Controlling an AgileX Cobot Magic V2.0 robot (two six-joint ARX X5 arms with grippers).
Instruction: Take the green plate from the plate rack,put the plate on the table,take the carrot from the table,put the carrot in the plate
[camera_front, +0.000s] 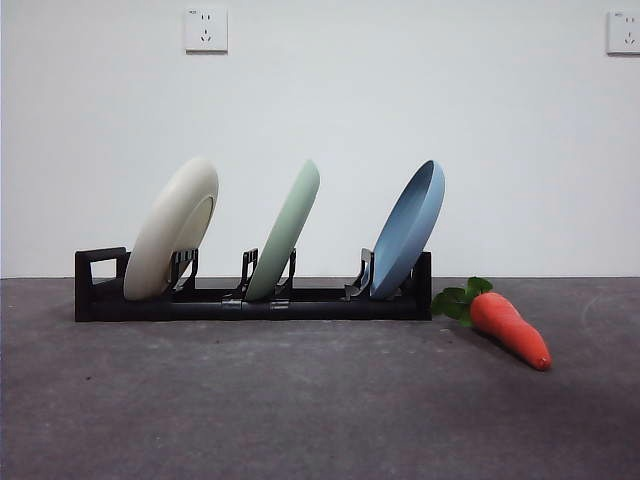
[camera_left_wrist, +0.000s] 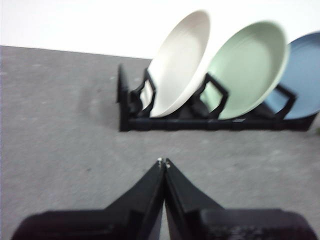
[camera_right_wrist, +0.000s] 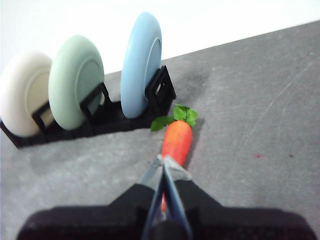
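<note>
The green plate stands tilted in the middle slot of the black plate rack, between a cream-white plate and a blue plate. The carrot lies on the table just right of the rack, leaves toward it. Neither gripper shows in the front view. My left gripper is shut and empty, above the table short of the rack and green plate. My right gripper is shut and empty, over the thin end of the carrot, with the blue plate beyond.
A white wall with two sockets stands behind the table. The rack's squared loop handle is at its left end in the front view.
</note>
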